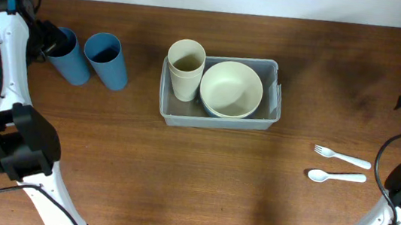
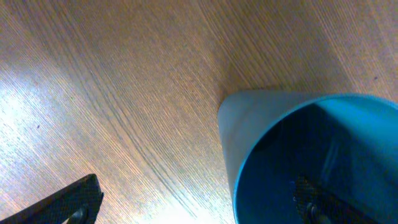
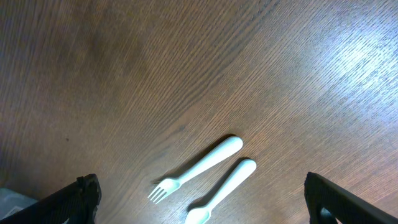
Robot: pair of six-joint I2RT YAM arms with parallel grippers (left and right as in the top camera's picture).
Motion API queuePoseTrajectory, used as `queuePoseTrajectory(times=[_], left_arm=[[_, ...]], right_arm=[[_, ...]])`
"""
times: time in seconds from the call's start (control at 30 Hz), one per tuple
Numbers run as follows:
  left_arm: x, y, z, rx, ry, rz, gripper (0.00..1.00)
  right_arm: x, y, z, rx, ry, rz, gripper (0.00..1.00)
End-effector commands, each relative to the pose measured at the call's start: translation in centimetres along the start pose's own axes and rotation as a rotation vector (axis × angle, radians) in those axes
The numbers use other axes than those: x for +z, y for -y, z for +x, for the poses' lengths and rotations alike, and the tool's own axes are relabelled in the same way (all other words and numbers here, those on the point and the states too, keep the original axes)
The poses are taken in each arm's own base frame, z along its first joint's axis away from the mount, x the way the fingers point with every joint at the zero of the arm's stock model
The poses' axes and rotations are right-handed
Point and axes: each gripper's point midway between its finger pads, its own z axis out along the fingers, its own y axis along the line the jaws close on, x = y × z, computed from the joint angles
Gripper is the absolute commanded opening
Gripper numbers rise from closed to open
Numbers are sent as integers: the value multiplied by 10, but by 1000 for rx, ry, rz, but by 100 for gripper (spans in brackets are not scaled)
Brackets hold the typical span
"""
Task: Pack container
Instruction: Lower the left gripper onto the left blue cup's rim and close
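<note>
Where the overhead view looks down on the tabletop, the container sits near the middle, holding a cream cup beside a cream bowl, with a near blue cup and a far blue cup to its left. The left wrist view shows the left pincer apart, one finger inside the far blue cup and the other outside it. The right wrist view shows the right pincer apart above the fork and spoon.

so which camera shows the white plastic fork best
The right wrist view: the white plastic fork lies close below the camera, tines and handle distinct, beside the white plastic spoon. The overhead view shows the fork whole but small. The left wrist view does not show it.
</note>
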Motion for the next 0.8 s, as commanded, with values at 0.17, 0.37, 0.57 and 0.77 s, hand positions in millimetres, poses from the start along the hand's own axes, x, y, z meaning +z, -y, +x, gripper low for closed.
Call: queuePoseTrajectory(times=[0.17,0.37,0.57,0.77], left_arm=[[4,0,0,-19,-9,5,100],[18,3,11,-14,-69,12,100],[38,2,18,-7,-111,-19,100],[51,-1,21,-8,-135,-38,100]], right_arm=[[-13,-1,3,7,29,-10,99],[-13,-1,3,7,29,-10,99],[-13,-1,3,7,29,-10,99],[-13,-1,3,7,29,-10,99]])
